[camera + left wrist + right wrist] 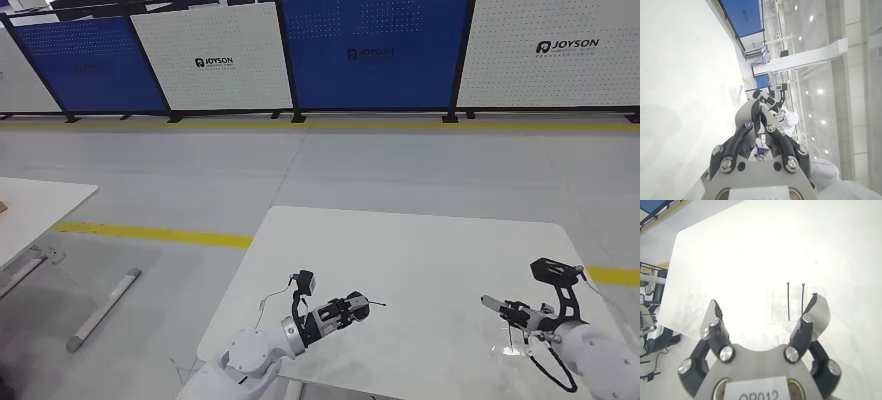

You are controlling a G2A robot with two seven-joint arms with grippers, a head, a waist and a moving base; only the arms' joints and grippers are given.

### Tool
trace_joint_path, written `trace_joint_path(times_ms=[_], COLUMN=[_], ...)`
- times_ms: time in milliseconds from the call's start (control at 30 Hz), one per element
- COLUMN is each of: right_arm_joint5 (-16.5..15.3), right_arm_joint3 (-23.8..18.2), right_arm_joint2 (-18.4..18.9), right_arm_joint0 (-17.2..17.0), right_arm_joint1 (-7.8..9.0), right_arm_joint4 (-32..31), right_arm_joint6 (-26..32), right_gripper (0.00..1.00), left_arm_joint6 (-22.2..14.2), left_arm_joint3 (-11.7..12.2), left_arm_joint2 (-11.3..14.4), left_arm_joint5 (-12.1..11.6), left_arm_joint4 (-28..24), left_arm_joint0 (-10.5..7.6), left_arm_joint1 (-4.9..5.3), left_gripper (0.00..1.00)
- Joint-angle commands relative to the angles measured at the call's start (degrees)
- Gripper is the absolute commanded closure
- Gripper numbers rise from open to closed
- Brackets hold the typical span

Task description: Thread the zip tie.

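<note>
One big white table (420, 250) holds it all. Two arms sit low over its near edge, well apart, and their grippers point in toward each other. The left gripper (758, 108) lies almost flat over the table with its fingers pressed tight together. The right gripper (764, 298) tips down at the table with its fingers spread wide, and it has hold of nothing.

A clear flat sheet (776, 306) lies on the table just under the right gripper. Two loose zip ties lie on it side by side, straight and flat, not touching. The first loose tie (788, 302) and the second loose tie (803, 296) both point their small square heads away from the right gripper, tails toward it. The second one's tail goes behind a right finger.

Smallest is a third zip tie (376, 300). It is a thin black line poking out of the left gripper's tip, and it points across the table toward the right arm.
</note>
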Motion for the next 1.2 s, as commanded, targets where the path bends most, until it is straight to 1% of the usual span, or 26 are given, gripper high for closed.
trace_joint_path(times_ms=[0,100,167,300,400,433,500,800,867,900,967,1100,1167], right_arm_joint5=[0.0,-0.1,-0.9,-1.2,-1.8,-1.2,-0.2,-0.2,-3.5,-5.5,-9.8,-12.5,-12.4], right_arm_joint3=[0.0,0.1,-0.2,-1.0,-1.2,-1.2,-1.4,-1.4,-0.4,-0.1,0.1,1.6,1.8], right_arm_joint2=[0.0,0.0,-0.8,-1.8,-3.8,-4.8,-5.4,-5.4,-5.8,-5.8,-5.7,-6.2,-6.2], right_arm_joint0=[0.0,-0.1,-0.4,1.6,4.2,5.3,6.2,6.2,5.9,6.3,7.3,8.3,8.4], right_arm_joint1=[0.00,0.01,0.16,0.62,0.97,0.94,0.83,0.83,0.94,0.96,1.15,1.69,1.79], right_arm_joint4=[0.0,-0.3,-3.4,-9.2,-15.8,-17.1,-18.3,-18.3,-18.5,-17.0,-15.9,-14.8,-14.6], right_arm_joint6=[0.0,-0.3,-0.3,6.6,13.6,15.5,15.2,15.2,15.2,15.7,18.1,18.1,18.1], right_gripper=[0.00,0.00,0.00,0.00,0.00,0.00,0.00,0.00,0.00,0.00,0.00,0.00,0.00], left_arm_joint6=[0.0,0.0,0.0,0.0,0.0,0.0,0.0,0.0,0.0,0.0,0.0,0.0,0.0], left_arm_joint3=[0.0,0.0,0.0,0.0,0.0,0.0,0.0,0.0,0.0,0.0,0.0,0.0,0.0], left_arm_joint2=[0.0,0.0,0.0,0.0,0.0,0.0,0.0,0.0,0.0,0.0,0.0,0.0,0.0], left_arm_joint5=[0.0,0.0,0.0,0.0,0.0,0.0,0.0,0.0,0.0,0.0,0.0,0.0,0.0], left_arm_joint4=[0.0,0.0,0.0,0.0,0.0,0.0,0.0,0.0,0.0,0.0,0.0,0.0,0.0], left_arm_joint0=[0.00,0.00,0.00,0.00,0.00,0.00,0.00,0.00,0.00,0.00,0.00,0.00,0.00], left_arm_joint1=[0.00,0.00,0.00,0.00,0.00,0.00,0.00,0.00,0.00,0.00,0.00,0.00,0.00], left_gripper=[1.00,1.00,1.00,1.00,1.00,1.00,1.00,1.00,1.00,1.00,1.00,1.00,1.00])
